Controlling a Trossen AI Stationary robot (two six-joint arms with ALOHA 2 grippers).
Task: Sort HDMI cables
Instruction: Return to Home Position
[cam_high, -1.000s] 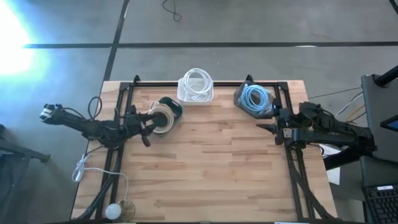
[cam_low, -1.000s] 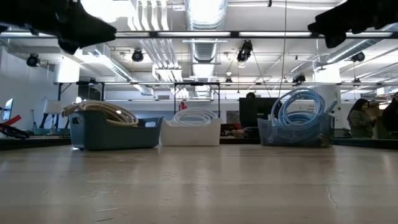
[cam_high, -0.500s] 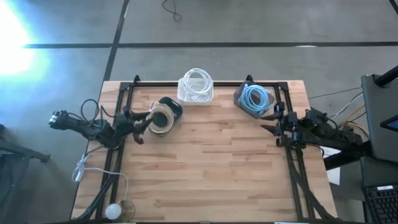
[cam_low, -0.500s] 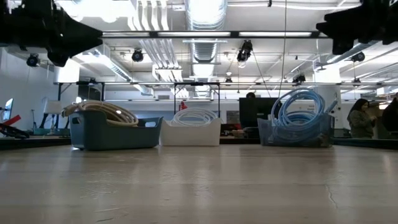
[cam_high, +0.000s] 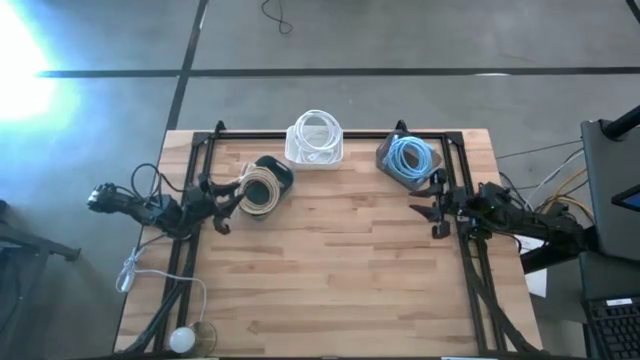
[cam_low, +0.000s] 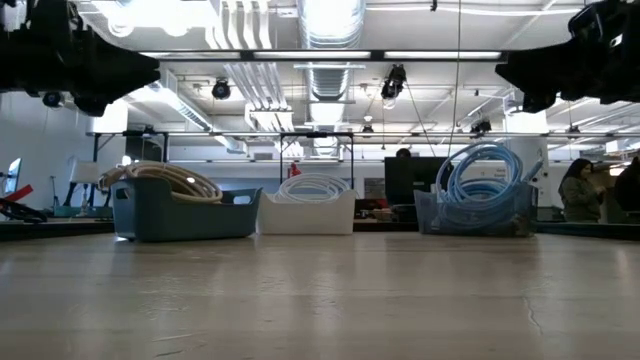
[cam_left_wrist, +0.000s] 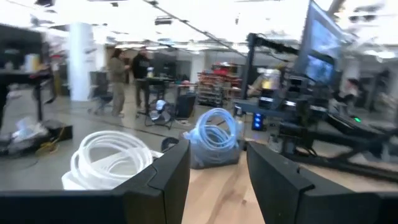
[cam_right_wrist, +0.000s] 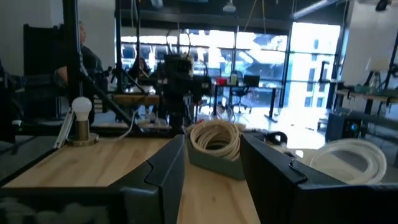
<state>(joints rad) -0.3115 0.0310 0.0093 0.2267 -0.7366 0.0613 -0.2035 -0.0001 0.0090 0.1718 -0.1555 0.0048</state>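
Note:
The HDMI cables lie coiled in three bins along the table's far side. Tan coils (cam_high: 262, 187) fill a dark bin (cam_low: 180, 215). White coils (cam_high: 316, 135) sit in a white bin (cam_low: 308, 212), and light blue coils (cam_high: 408, 157) in a clear bin (cam_low: 478, 212). My left gripper (cam_high: 222, 207) hovers open just left of the tan coils' bin, above the table. My right gripper (cam_high: 433, 216) hovers open on the near side of the blue coils' bin. Both wrist views show empty fingers with a gap, the left (cam_left_wrist: 217, 183) and the right (cam_right_wrist: 211, 180).
A loose white cord with a light bulb on a lamp base at its end (cam_high: 181, 339) lies at the table's near left corner. A black frame (cam_high: 200, 150) runs along the table's left, far and right edges. The wooden table top (cam_high: 330, 270) spreads out in front of the bins. People stand in the room beyond.
My left gripper has drawn back a little toward the table's left edge, away from the tan coils' bin, its arm folding back. My right gripper has lowered slightly and turned. The coils and bins have stayed put.

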